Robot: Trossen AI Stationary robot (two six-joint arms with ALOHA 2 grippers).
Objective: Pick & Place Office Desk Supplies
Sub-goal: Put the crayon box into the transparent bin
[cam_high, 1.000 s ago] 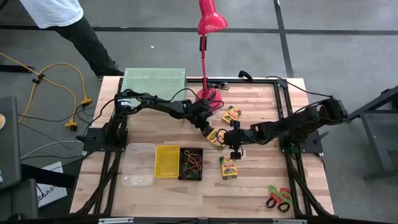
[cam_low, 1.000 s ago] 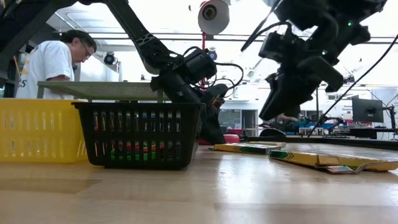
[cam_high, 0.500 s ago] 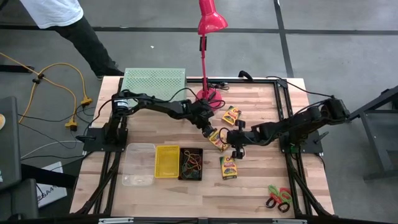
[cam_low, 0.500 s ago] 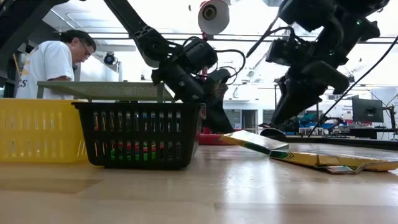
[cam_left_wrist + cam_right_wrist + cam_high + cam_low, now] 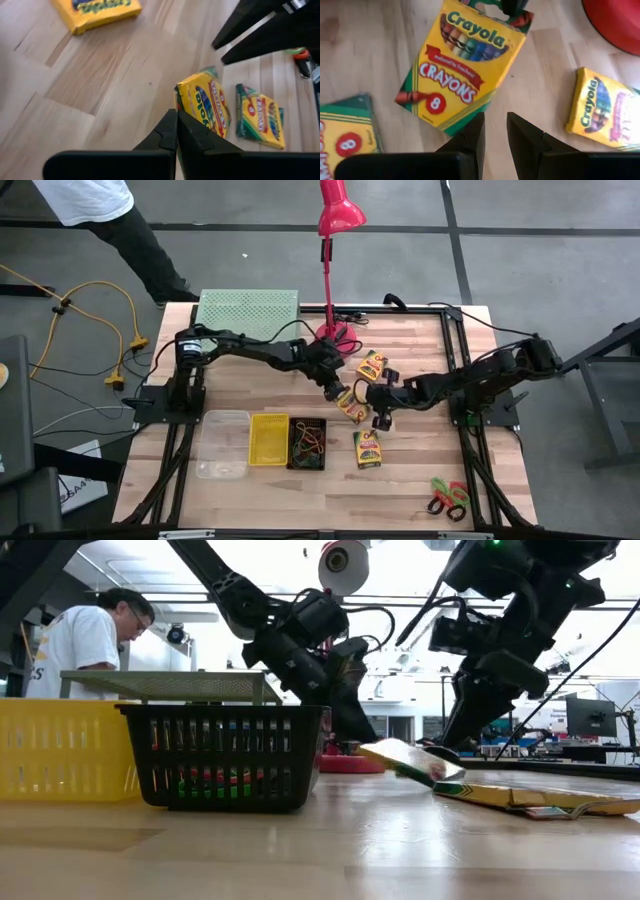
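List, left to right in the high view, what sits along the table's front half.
Clear bin → yellow bin → black mesh bin → crayon box → scissors.

The left end effector [image 5: 176, 131] is pinching the edge of a tilted crayon box [image 5: 204, 105], with a second crayon box [image 5: 260, 116] lying just beside it on the bench [image 5: 100, 85].

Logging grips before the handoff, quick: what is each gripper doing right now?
Left gripper: shut on the middle crayon box, lifting one end.
Right gripper: open, empty, hovering beside that box.
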